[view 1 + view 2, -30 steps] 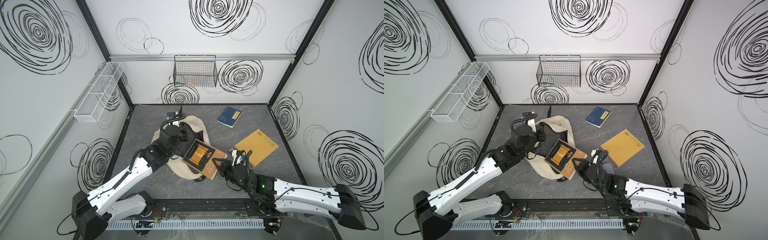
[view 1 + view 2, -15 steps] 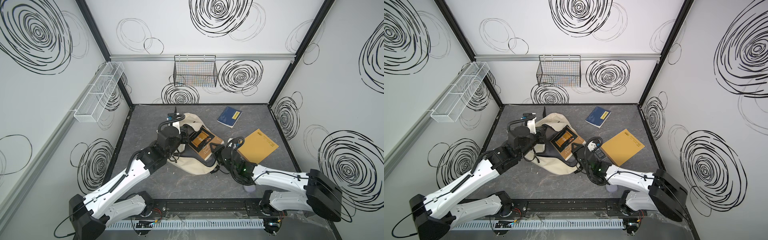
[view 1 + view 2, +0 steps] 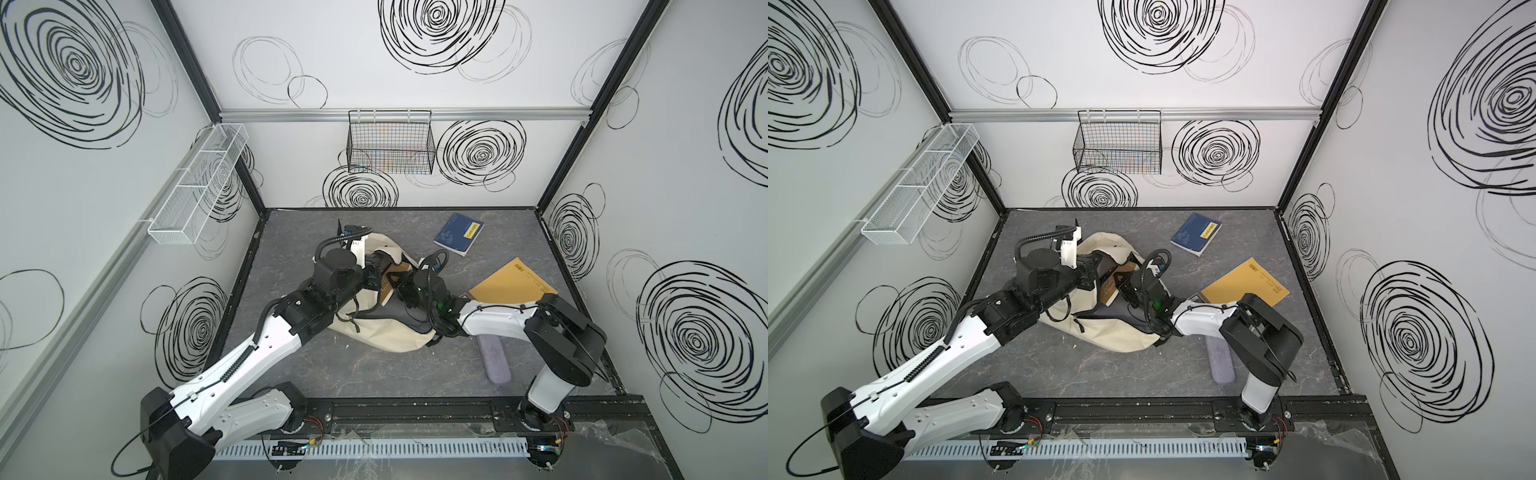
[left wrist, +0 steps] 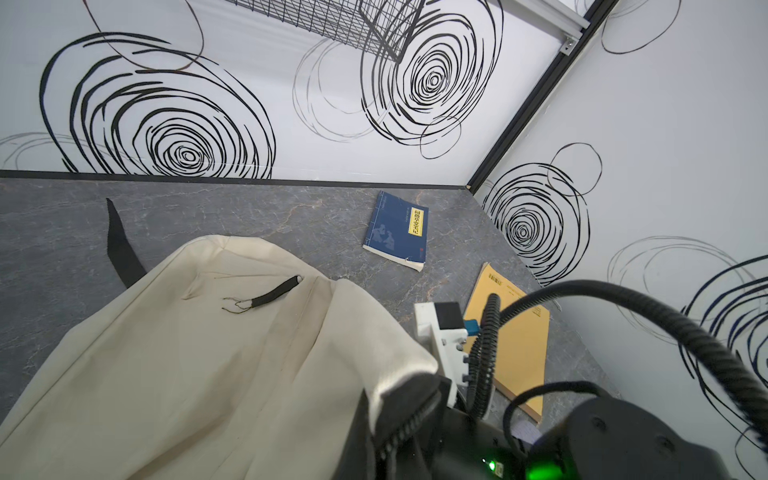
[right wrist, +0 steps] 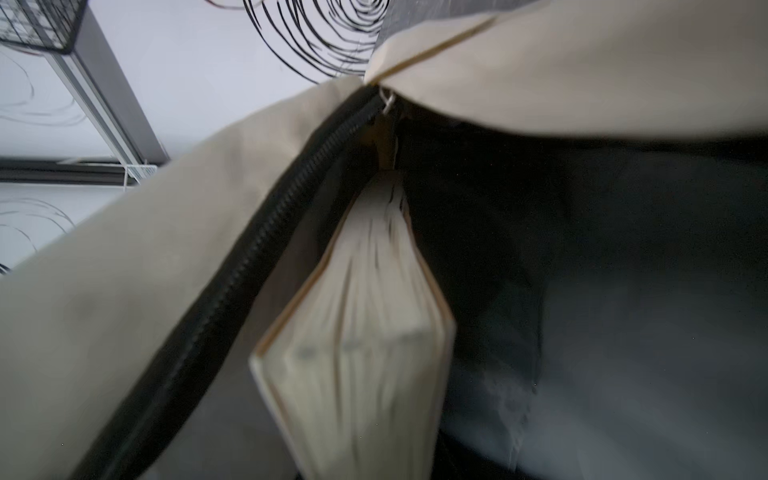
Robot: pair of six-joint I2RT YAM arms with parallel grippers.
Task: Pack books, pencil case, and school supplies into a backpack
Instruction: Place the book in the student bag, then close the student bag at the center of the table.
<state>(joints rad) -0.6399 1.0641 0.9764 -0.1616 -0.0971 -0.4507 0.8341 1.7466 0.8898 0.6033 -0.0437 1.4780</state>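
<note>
Toward the middle of the worktop, the backpack lies with its mouth open. The left hand, closed, pinches the mouth's rim; the right hand, nearly closed, grips the brown book, partly inside the mouth. The navy book, mustard softcover and pencil case lie outside on the worktop.

Black wire basket hung on back wall. White mesh rack on side wall (three compartments). Grey marbled tabletop below.
</note>
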